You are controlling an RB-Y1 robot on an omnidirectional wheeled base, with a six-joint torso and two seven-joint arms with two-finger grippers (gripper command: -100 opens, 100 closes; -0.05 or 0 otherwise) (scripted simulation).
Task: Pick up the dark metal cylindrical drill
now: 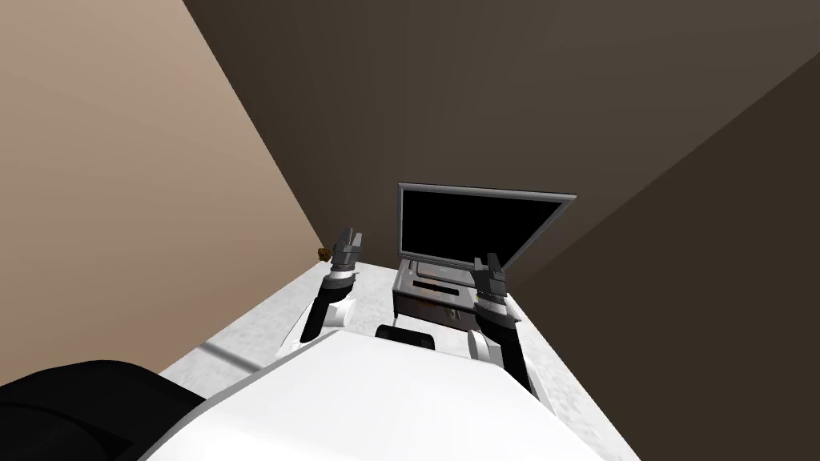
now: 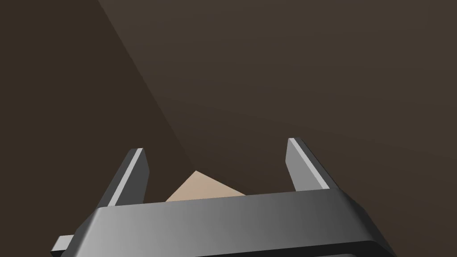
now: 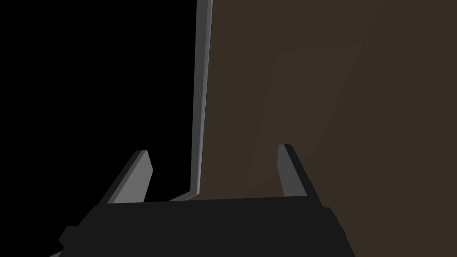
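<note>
A flat screen (image 1: 480, 228) with a black face and a thin grey frame stood tilted back on a low dark cabinet (image 1: 424, 302), close to the dark brown wall (image 1: 496, 96) behind it. The cabinet sat on a pale speckled floor (image 1: 256, 324). A tan wall (image 1: 120, 200) ran along the left, meeting the brown one in a corner.

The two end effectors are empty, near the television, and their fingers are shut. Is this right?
Not shut: open. The wrist views show the left end effector and the right end effector with fingers standing well apart. Both are empty, near the television.
</note>
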